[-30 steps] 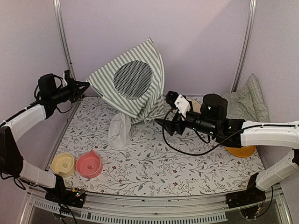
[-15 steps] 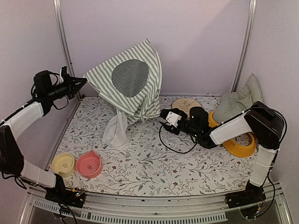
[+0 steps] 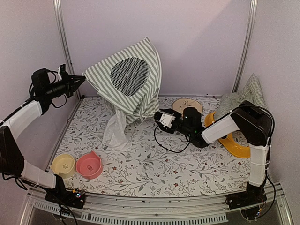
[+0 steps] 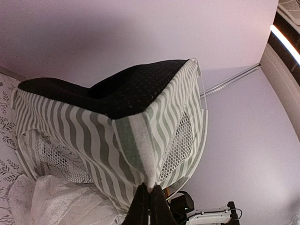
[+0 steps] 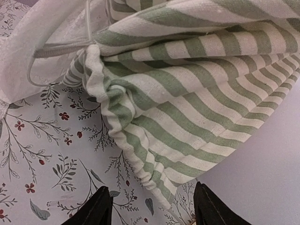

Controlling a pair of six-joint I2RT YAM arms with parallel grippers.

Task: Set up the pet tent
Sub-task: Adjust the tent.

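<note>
Plainly, one pet tent, left tool pinching its corner, right tool spread, seemingly empty, yellow bowl, pink bowl

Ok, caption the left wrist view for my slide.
Left gripper, jaws shut, pinches a corner of the green-striped pet tent; white lace curtain hangs beneath.

I can read no text, label, brand, number or sign in any of these views.

Pink bowl beside cream bowl front left; orange open frame, wooden disc, checked cushion right.
</note>
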